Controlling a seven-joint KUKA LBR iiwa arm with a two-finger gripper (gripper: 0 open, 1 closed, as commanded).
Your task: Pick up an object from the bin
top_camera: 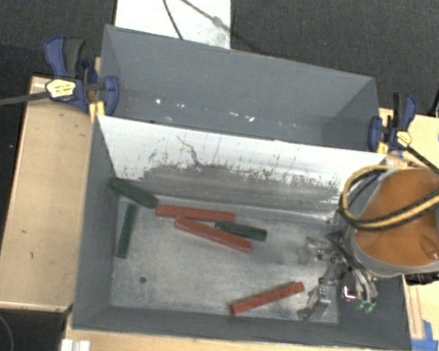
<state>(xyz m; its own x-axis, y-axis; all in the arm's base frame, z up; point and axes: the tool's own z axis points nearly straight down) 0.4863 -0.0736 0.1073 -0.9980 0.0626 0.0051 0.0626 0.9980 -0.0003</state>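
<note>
My gripper (321,294) is low in the bin's front right corner, under the orange wrist cover. Just to its left a red stick (267,297) lies slanted on the floor, its upper right end close to the gripper; I cannot tell whether they touch. Further left, near the middle of the bin, two more red sticks (213,235) lie almost side by side, with a dark green stick (240,230) resting between their right ends.
A green stick (125,230) lies lengthwise along the left wall, and another green stick (132,192) sits in the back left corner. The bin's right wall is right behind the gripper. Bare floor lies at the front left.
</note>
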